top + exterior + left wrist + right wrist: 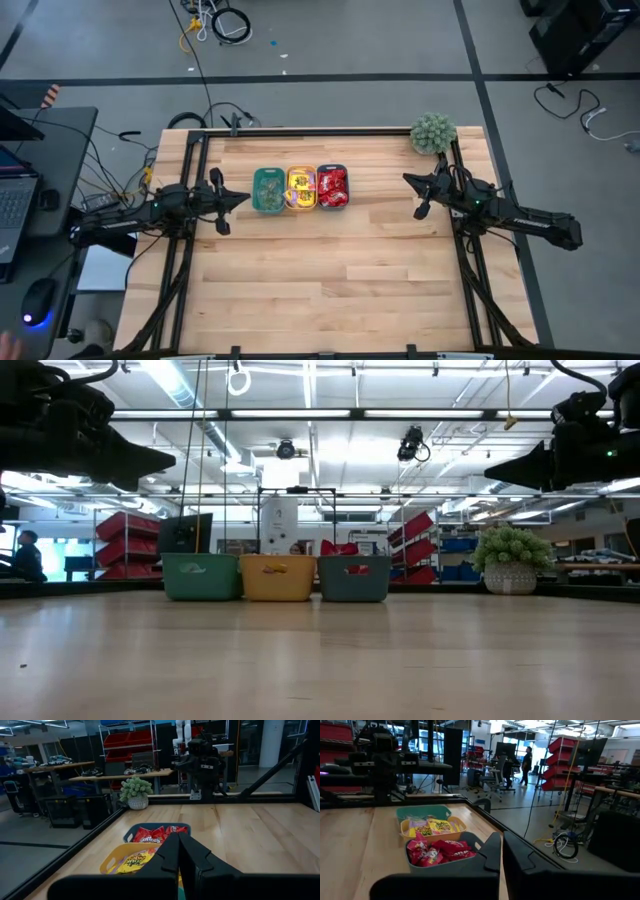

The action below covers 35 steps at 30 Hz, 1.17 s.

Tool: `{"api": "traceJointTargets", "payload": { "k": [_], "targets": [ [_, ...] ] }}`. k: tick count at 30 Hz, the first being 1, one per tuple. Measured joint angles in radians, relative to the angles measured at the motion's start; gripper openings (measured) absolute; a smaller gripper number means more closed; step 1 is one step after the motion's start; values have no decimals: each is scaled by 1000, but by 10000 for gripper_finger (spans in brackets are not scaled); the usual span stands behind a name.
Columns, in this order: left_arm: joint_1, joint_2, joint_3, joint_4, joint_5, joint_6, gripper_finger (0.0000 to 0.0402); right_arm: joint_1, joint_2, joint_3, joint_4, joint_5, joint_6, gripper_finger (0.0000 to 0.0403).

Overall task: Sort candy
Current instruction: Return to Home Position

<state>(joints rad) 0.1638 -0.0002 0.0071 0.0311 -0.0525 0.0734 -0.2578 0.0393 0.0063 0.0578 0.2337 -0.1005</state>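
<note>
Plainly, little writing can be read: the red packets [437, 851] carry pale lettering and the yellow packets [432, 826] carry dark print, but both are too small to make out.

All the candy [301, 190] lies in three small trays that stand touching in a row at the middle of the table [330, 270], toward its far edge. The teal tray [200, 577] holds the tiny pale green pieces [269, 190]. Next to it, the yellow tray [277, 578] holds the yellow packets, and the blue tray [354, 578] holds the red packets (heaped up to its rim).

The left gripper [243, 197] hangs above the table just beside the teal tray's outer end, with its fingers together and nothing between them. The right gripper [408, 180] hangs well apart from the blue tray on the other side, its fingers likewise pressed together and empty. A fuzzy green plant [433, 132] sits at the far right corner.
</note>
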Motion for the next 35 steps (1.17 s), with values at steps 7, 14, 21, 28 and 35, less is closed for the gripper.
{"api": "traceJointTargets", "payload": {
  "k": [7,14,21,28,35],
  "targets": [
    [0,0,0,0,0,0,6,0,0,0,0,0,0,1],
    [0,0,0,0,0,0,6,0,0,0,0,0,0,3],
    [0,0,0,0,0,0,6,0,0,0,0,0,0,7],
    [0,0,0,0,0,0,5,0,0,0,0,0,0,2],
    [0,0,0,0,0,0,5,0,0,0,0,0,0,1]
  ]
}}
